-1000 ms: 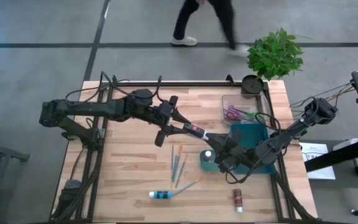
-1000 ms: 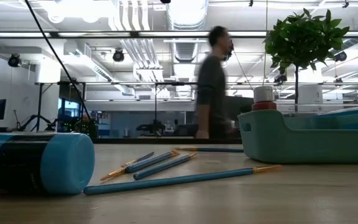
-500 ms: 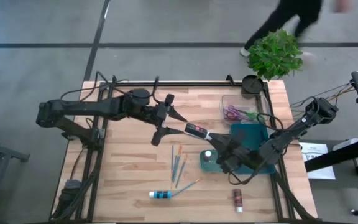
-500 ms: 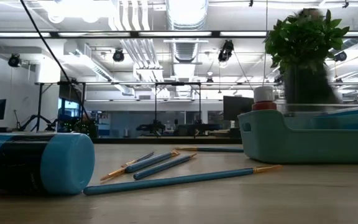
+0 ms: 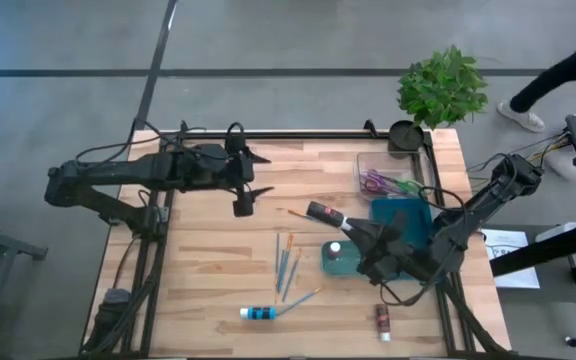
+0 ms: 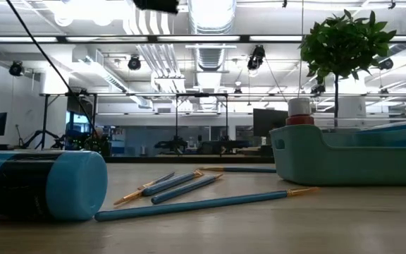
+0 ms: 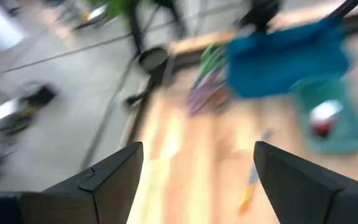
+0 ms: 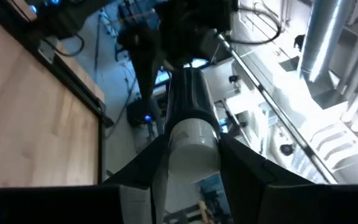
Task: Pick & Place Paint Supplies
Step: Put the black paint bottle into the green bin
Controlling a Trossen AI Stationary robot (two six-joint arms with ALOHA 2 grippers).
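Observation:
My right gripper (image 5: 351, 228) is shut on a dark paint tube with a pink band (image 5: 323, 213), held above the middle of the table next to the teal bin (image 5: 405, 224). My left gripper (image 5: 249, 176) is open and holds nothing, near the far-left part of the table; its own view shows the fingers wide apart. Several blue and orange paintbrushes (image 5: 286, 262) lie flat on the wood. A blue tube (image 5: 258, 313) and a brown tube (image 5: 381, 320) lie near the near edge. The small teal bin (image 5: 339, 260) rests beside the larger one. My right gripper pinches the dark tube between its two fingers at the pale cap end (image 8: 194, 147). The tube lies along the fingers, and its dark body (image 8: 187, 99) sticks out past the tips, slanting up and toward the table's far-left. It is lifted clear of the table.
A clear container with purple and green items (image 5: 383, 181) and a black cup (image 5: 405, 135) stand at the far right, a potted plant (image 5: 443, 85) behind them. A person's legs (image 5: 558, 75) show beyond the table's far-right corner. Bare wood lies on the left half.
My left gripper has come away from the dark tube's free end and drawn back toward the table's far-left. The tube stays in my right gripper, above the table's middle. A person has walked from left to right behind the table.

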